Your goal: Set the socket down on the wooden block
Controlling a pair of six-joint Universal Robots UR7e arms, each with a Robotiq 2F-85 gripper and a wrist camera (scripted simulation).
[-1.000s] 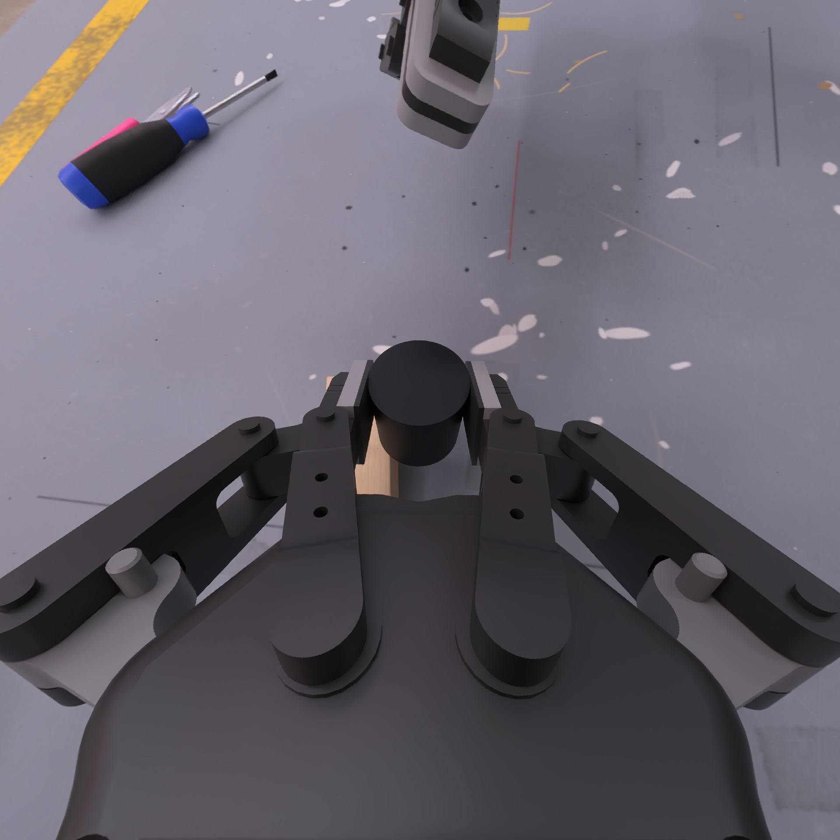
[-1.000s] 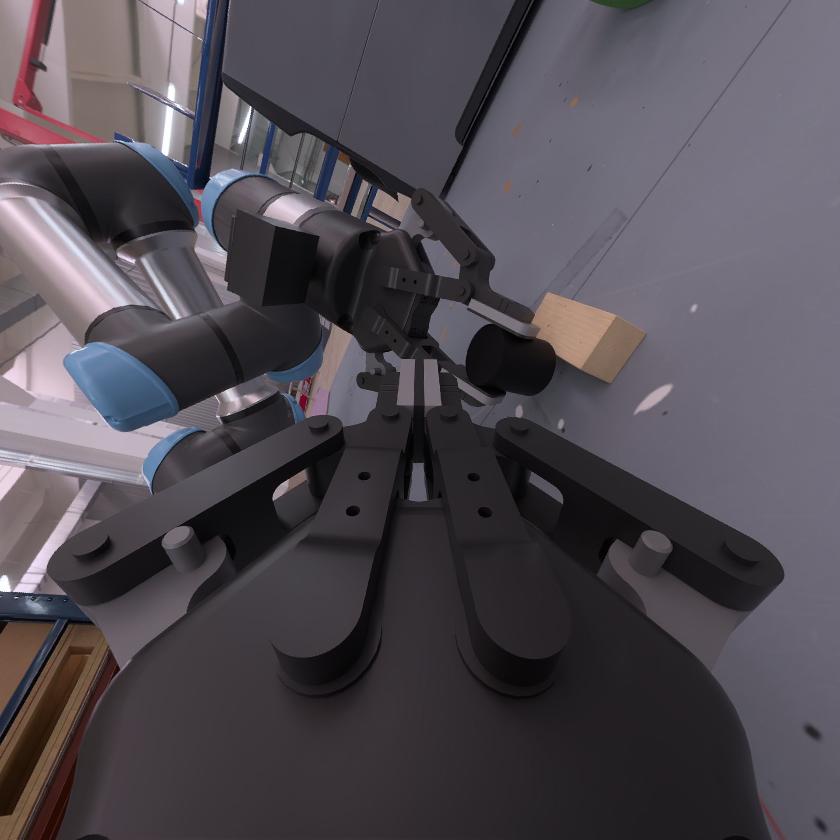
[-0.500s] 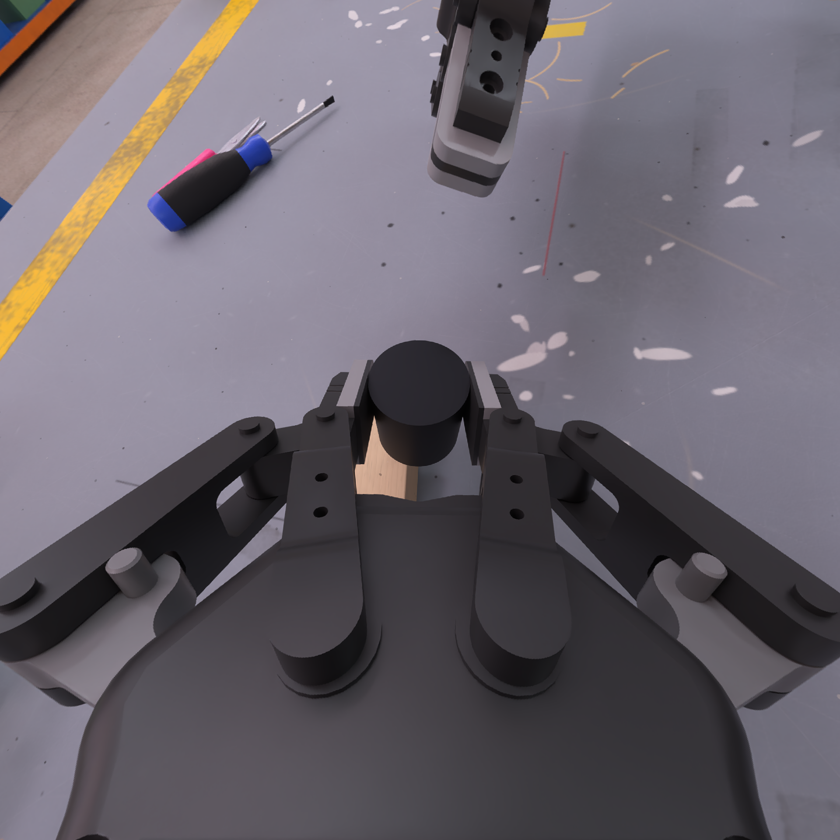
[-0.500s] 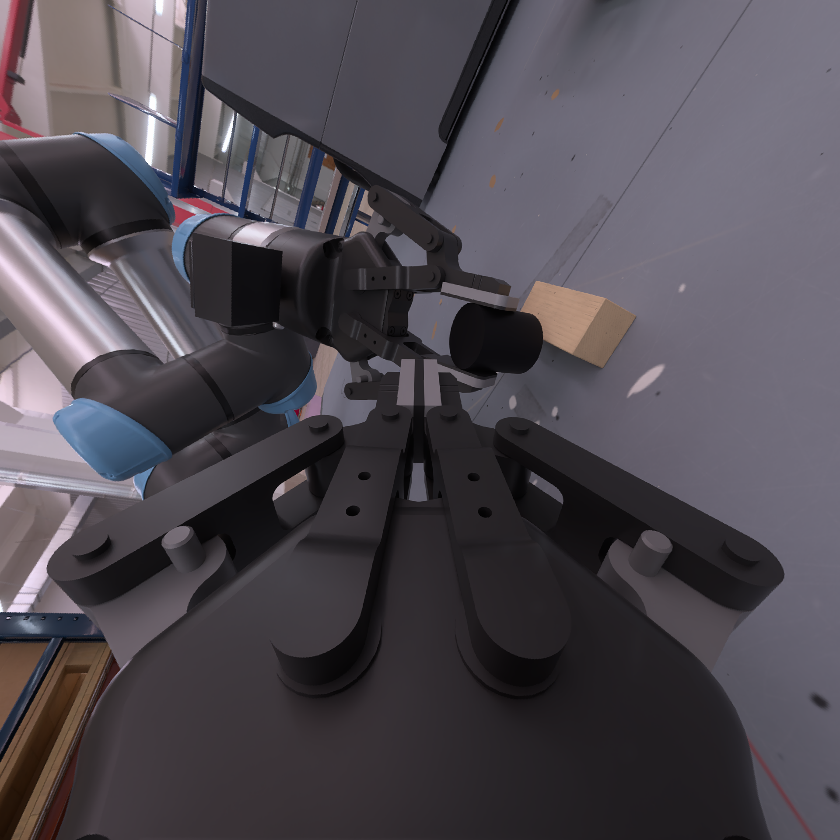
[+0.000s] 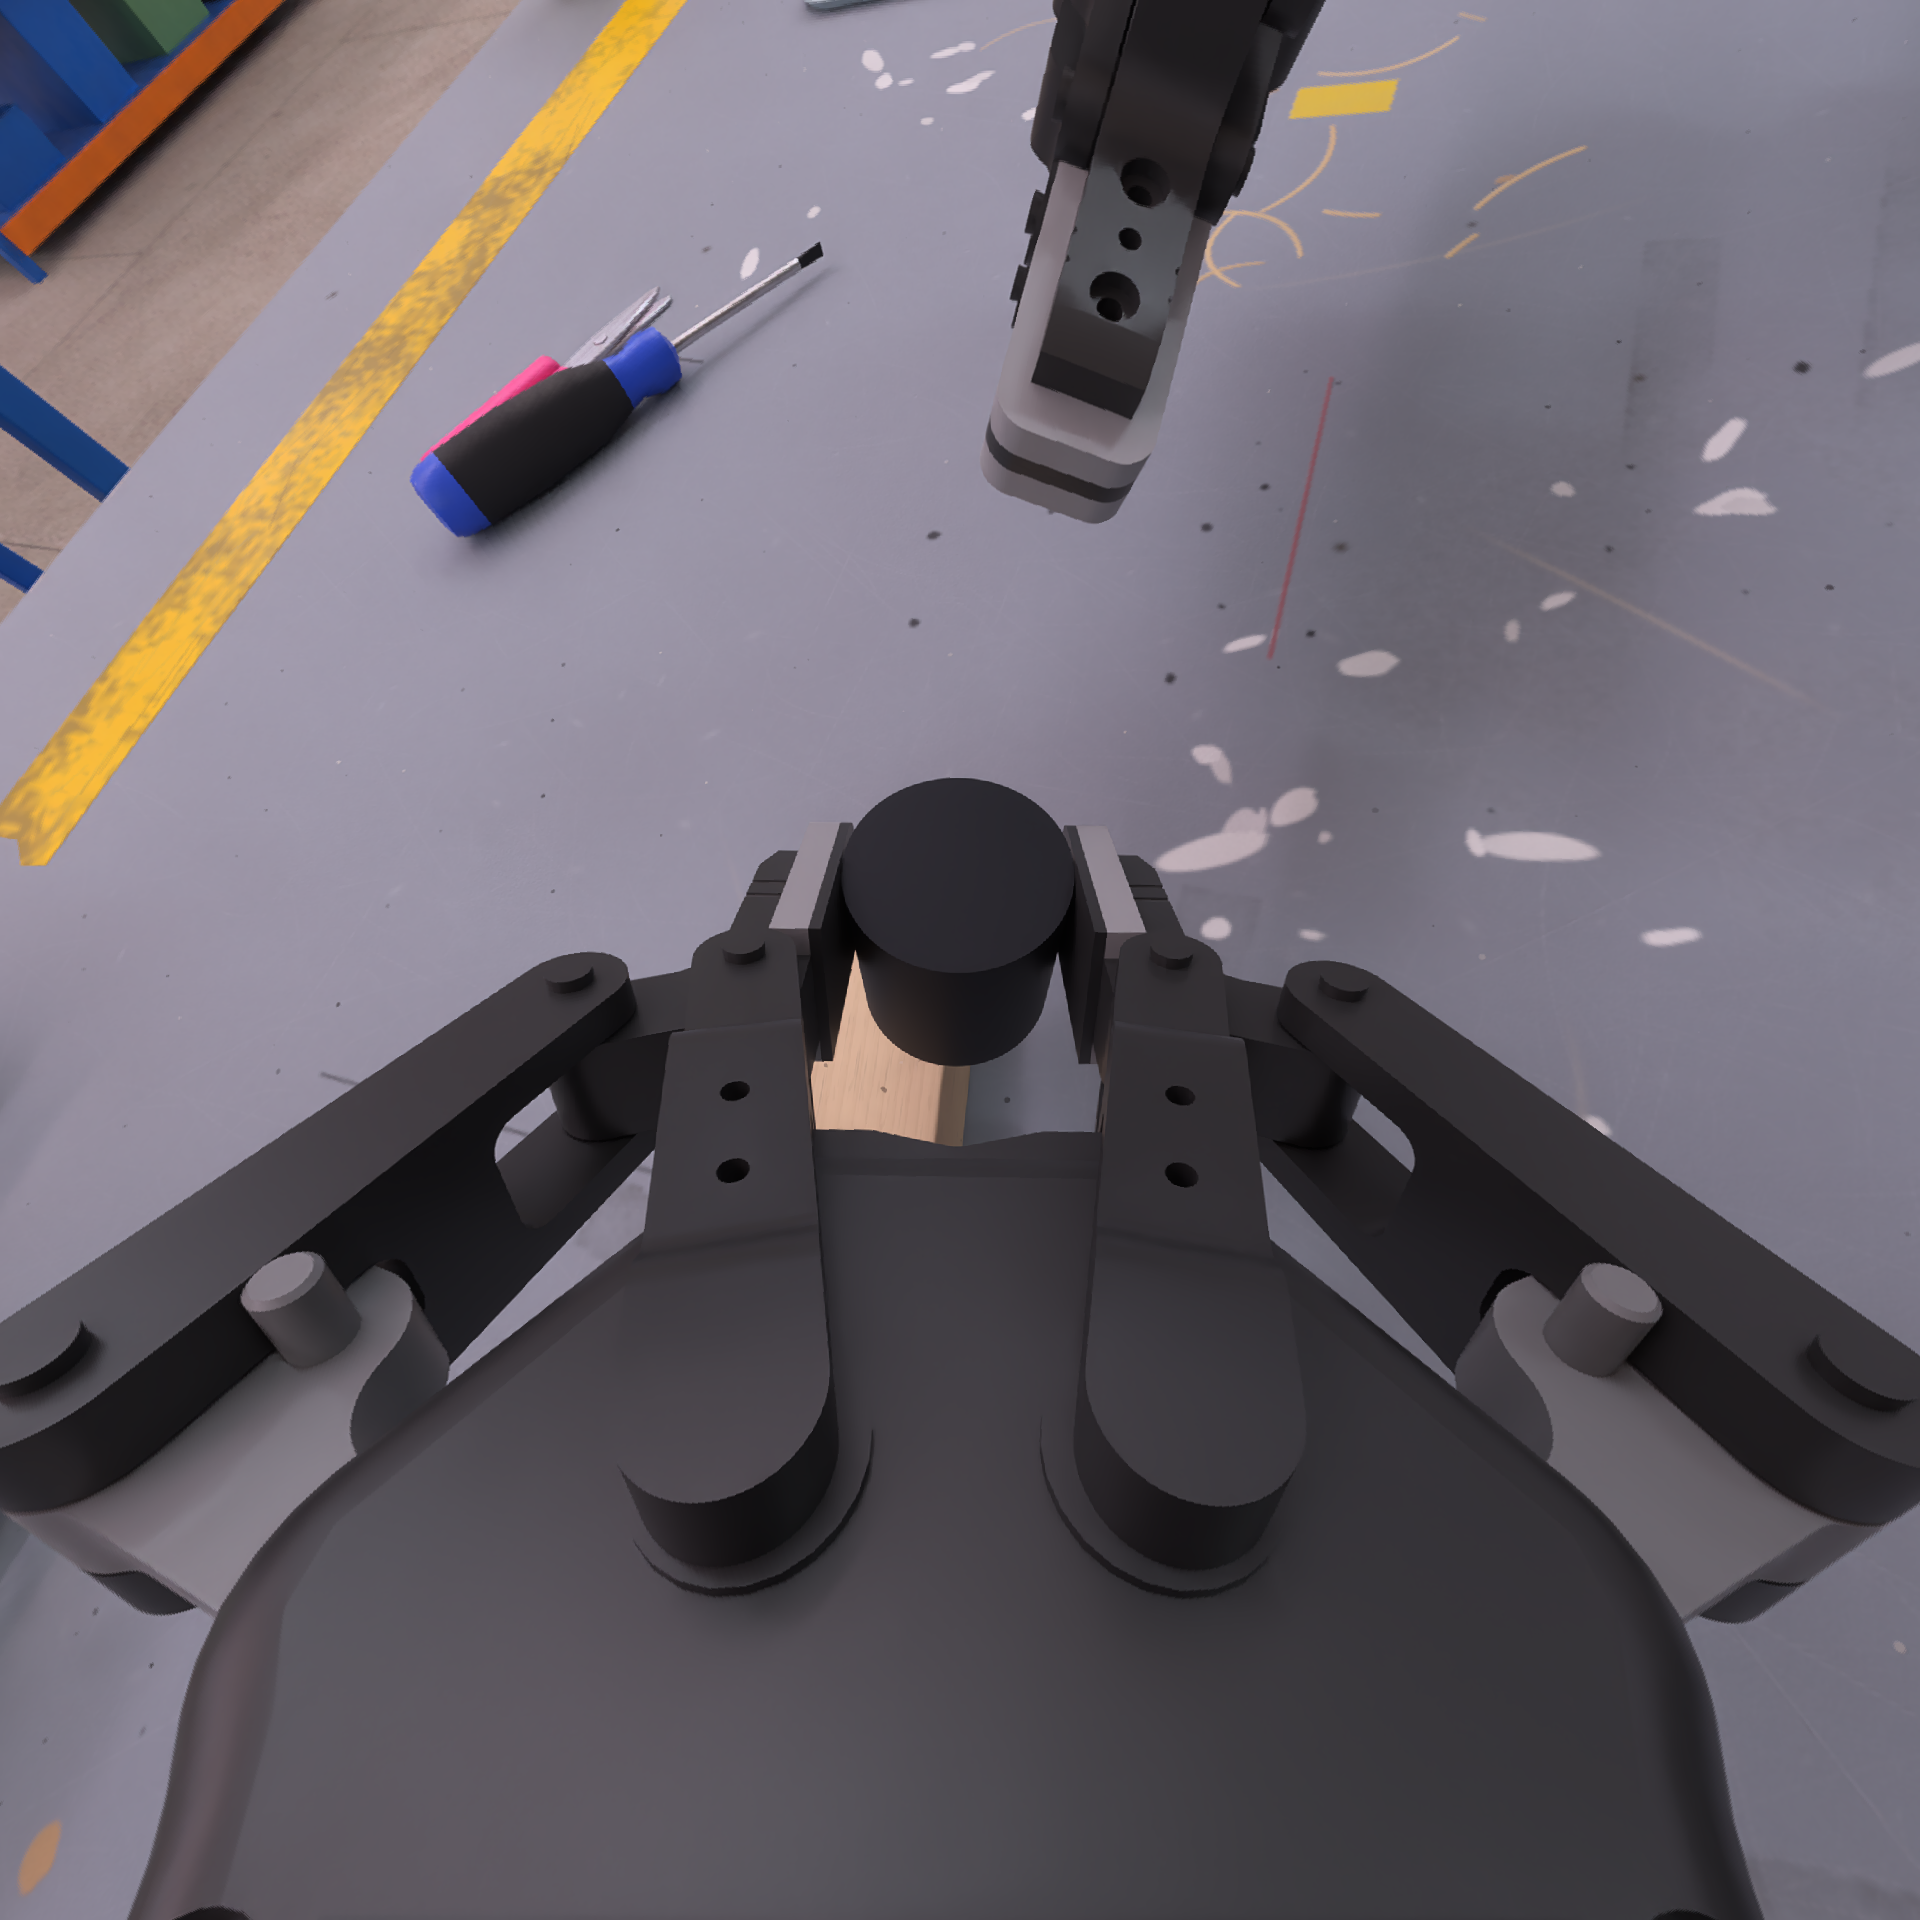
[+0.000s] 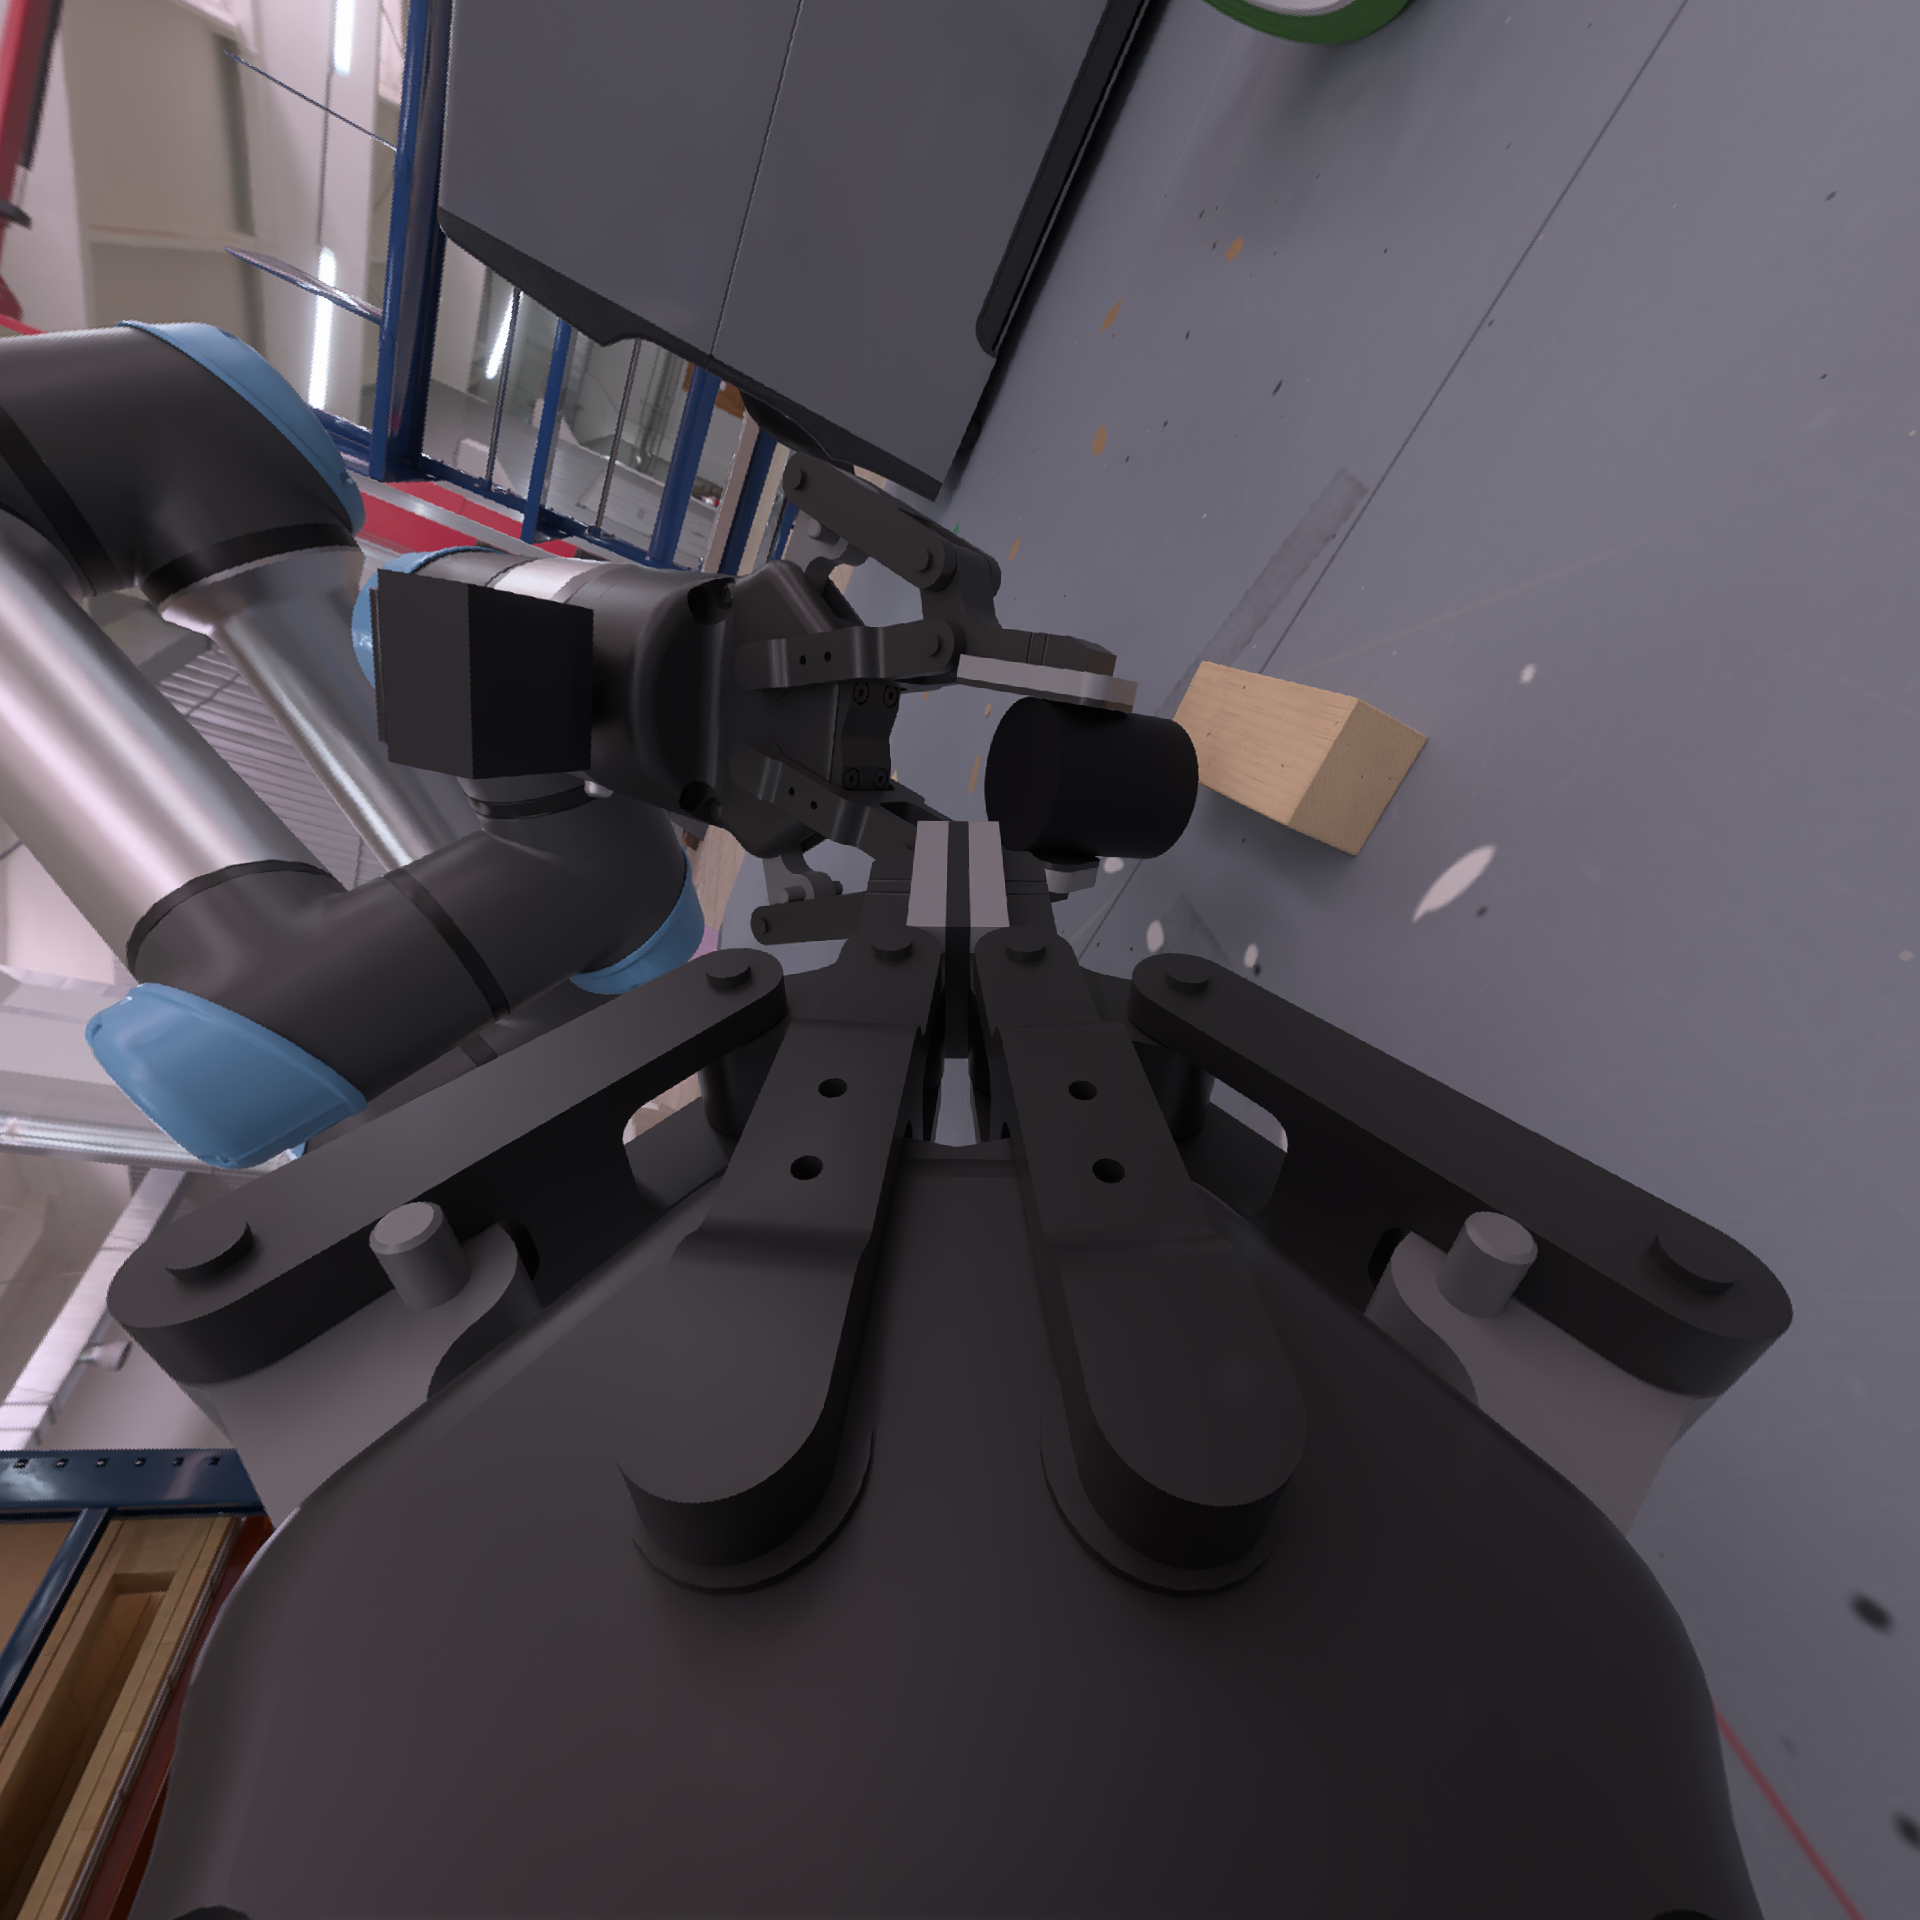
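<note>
My left gripper [image 5: 956, 883] is shut on the socket [image 5: 956, 904], a short black cylinder, and holds it above the table. The wooden block [image 5: 883, 1081] shows only as a pale strip under the socket, between the fingers. In the right wrist view the socket [image 6: 1091, 774] hangs in the left gripper [image 6: 1049, 758] just short of the wooden block [image 6: 1299, 743], apart from it. My right gripper [image 6: 958, 873] is shut and empty; it also shows at the top of the left wrist view [image 5: 1070, 457], above the table.
A screwdriver [image 5: 561, 426] with a black and blue handle lies on the grey table [image 5: 520, 779] at the upper left, over pink-handled scissors [image 5: 613, 332]. A yellow stripe [image 5: 312, 436] runs along the table's left edge. A green tape roll [image 6: 1309, 10] lies far off.
My left gripper has risen and drawn back with the socket, so the table looks farther away. The socket now stands clear of the block. The right gripper stays shut.
</note>
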